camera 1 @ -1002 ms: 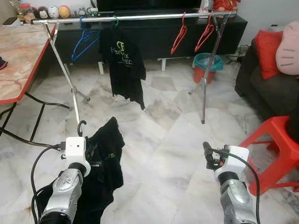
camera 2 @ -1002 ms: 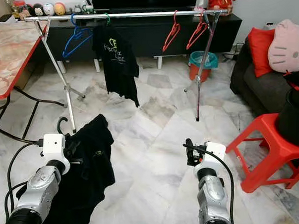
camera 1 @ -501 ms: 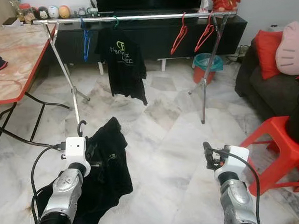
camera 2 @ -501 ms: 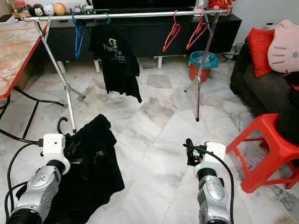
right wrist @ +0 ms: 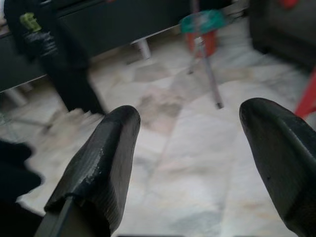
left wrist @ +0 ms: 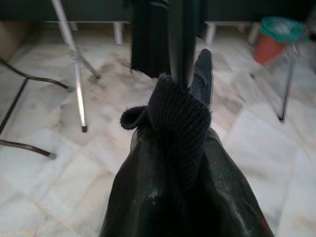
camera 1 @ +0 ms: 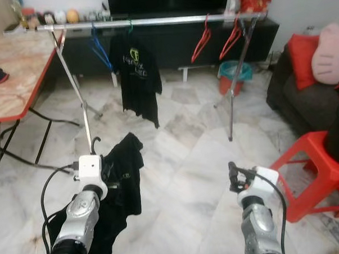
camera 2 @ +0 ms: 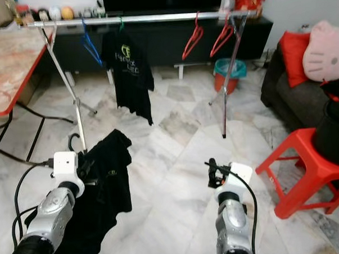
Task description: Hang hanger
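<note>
A black hanger hook point(camera 1: 93, 141) curves up beside the left pincer point(camera 1: 103, 168), carrying a black shirt point(camera 1: 119, 181) that droops toward the floor. Ahead, the silver rail point(camera 1: 146, 20) spans two stands, already bearing a blue hanger point(camera 1: 100, 45).

Floor point(camera 1: 185, 161): pale marble tiles, grey veining.
Standing on it: clothes rack point(camera 1: 146, 20), splayed legs, 12 o'clock; red-and-teal bin point(camera 1: 233, 76), 1 o'clock, beside rack's right leg; red stool point(camera 1: 311, 167), 3 o'clock; dark sofa point(camera 1: 300, 93), 2 o'clock; table point(camera 1: 17, 70) on black legs, 10 o'clock; black TV cabinet point(camera 1: 173, 40) behind rack.
</note>
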Available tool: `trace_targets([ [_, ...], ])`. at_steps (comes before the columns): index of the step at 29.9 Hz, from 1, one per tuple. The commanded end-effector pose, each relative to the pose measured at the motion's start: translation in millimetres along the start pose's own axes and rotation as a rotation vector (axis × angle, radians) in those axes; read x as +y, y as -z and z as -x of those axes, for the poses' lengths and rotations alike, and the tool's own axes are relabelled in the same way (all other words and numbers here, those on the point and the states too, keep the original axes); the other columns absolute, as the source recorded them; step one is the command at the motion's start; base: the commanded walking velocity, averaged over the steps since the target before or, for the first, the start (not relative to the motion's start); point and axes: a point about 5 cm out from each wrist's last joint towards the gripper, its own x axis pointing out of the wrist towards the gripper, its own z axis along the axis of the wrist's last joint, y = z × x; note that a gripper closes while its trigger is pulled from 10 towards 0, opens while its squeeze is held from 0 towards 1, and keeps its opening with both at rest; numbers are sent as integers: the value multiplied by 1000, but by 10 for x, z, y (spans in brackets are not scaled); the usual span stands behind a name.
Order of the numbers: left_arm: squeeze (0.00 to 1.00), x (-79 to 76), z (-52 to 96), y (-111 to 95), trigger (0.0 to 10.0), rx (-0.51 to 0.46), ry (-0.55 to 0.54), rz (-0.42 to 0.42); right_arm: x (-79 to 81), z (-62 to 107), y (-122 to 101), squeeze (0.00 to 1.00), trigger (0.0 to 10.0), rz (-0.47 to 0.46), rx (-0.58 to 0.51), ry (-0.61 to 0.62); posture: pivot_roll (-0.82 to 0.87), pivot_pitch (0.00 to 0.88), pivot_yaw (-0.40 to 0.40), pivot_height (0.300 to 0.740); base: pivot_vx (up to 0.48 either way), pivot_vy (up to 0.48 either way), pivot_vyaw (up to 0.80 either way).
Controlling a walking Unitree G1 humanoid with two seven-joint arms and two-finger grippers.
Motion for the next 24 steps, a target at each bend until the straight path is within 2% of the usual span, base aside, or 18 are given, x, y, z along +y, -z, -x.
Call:
trace_targets([
  [1,0,198,-4,-51,10000,-12,-100,39,-95,8,9,0,10000,0,6,53,-126,0,74,740,420,0,0],
  [6,0,253,15,-31,10000,-4,-121,49,-96,37,43,0,10000,10,12,57,-126,0,71,740,423,0,0],
  [21,0,106,-1,3,10000,3,-76,25,16,34,50,0,10000,36,1,30,-123,0,66,740,435,0,0],
  [24,0,75,-11,-5,10000,-1,-60,10,4,42,64,0,10000,36,2,33,-129,0,69,740,442,0,467],
])
